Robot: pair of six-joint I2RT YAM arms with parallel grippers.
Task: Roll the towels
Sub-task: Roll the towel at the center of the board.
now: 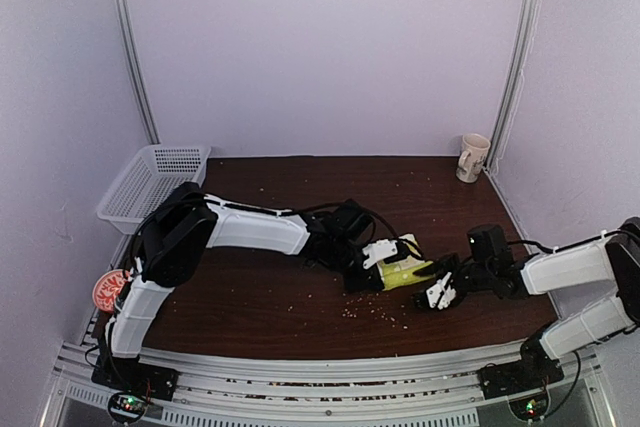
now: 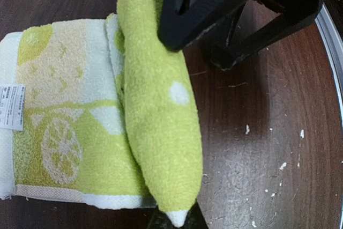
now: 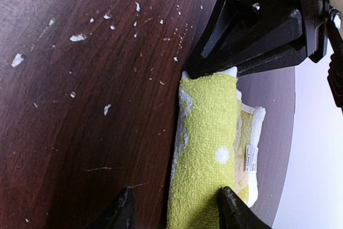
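While my left claw [image 3: 210, 71] pinches one tip of the yellow-green towel [image 2: 161, 122] — lying well nearer than the mug [image 1: 472, 157] — my right claw [image 3: 174, 207], spread, straddles the other, along the roll's axis.

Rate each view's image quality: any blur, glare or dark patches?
Top external: dim and soft, yellow-green towel small. Left wrist: towel texture sharp, mild sheen on the table. Right wrist: towel crisp, near fingertips dark and blurred.

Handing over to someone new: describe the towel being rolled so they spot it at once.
On the dark table, toward the front, the left gripper and right gripper meet. The towel between them is the only yellow-green thing, half rolled, with pale lemon prints.
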